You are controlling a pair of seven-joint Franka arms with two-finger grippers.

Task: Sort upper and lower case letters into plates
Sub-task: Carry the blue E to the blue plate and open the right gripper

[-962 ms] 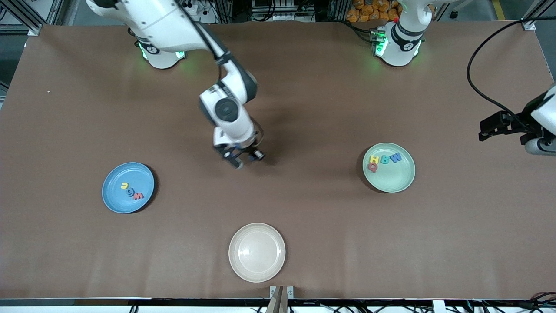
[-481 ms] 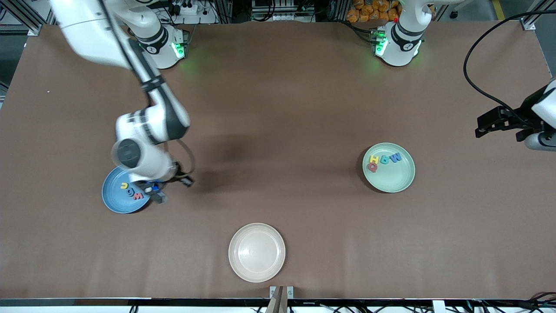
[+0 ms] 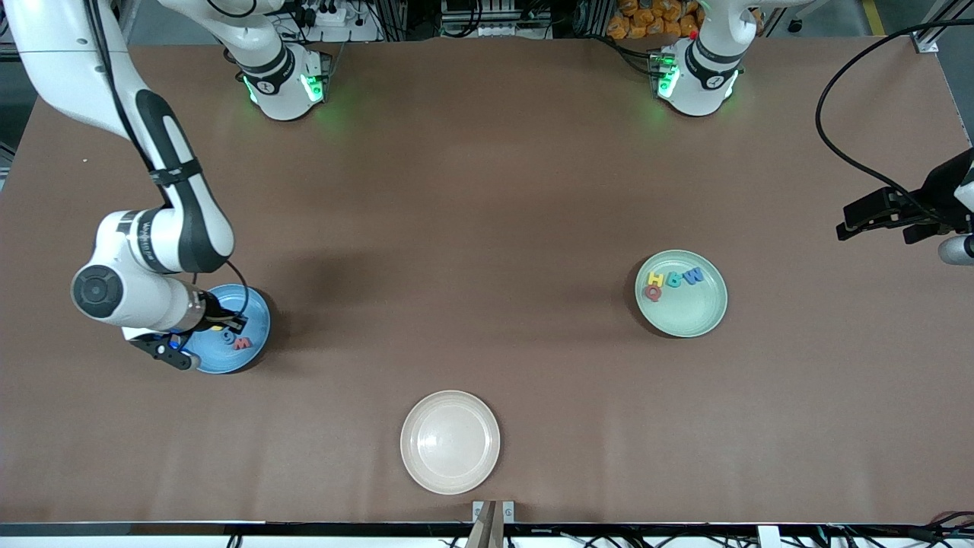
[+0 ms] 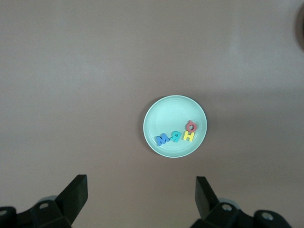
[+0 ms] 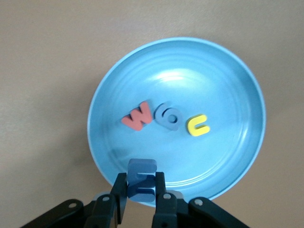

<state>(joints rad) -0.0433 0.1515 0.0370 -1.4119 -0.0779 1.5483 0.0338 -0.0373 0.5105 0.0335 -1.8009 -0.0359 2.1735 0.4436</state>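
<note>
Cream-white plate (image 3: pixel 450 442) sits nearest the front camera, bare, and has no part in the sorting. Farther from that camera, toward the right arm's end of the table (image 3: pixel 487 190), lies the blue plate (image 3: pixel 255 339); in the right wrist view it holds a salmon-red w (image 5: pixel 137 116), a blue letter (image 5: pixel 169 116) whose shape I cannot read for sure, and a yellow c-like letter (image 5: pixel 198 125), side by side near its middle. The right gripper (image 3: pixel 176 344) hangs over this plate's rim, clamped on a small blue letter (image 5: pixel 141 179).

To do this step well, the held letter should, I judge, be carried a little inward from the rim before release, and let go low, clear of the three already lying there, so it neither bounces out nor lands on top of them.

At about the same depth, toward the left arm's end, the mint green plate (image 3: pixel 689 308) carries a red Q (image 3: pixel 653 292), yellow H (image 3: pixel 655 278), teal letter (image 3: pixel 674 280) and blue M (image 3: pixel 693 277) in an L-shaped cluster around its middle. The left gripper (image 3: pixel 886 217) waits, fingers apart, over the table top past that plate
</note>
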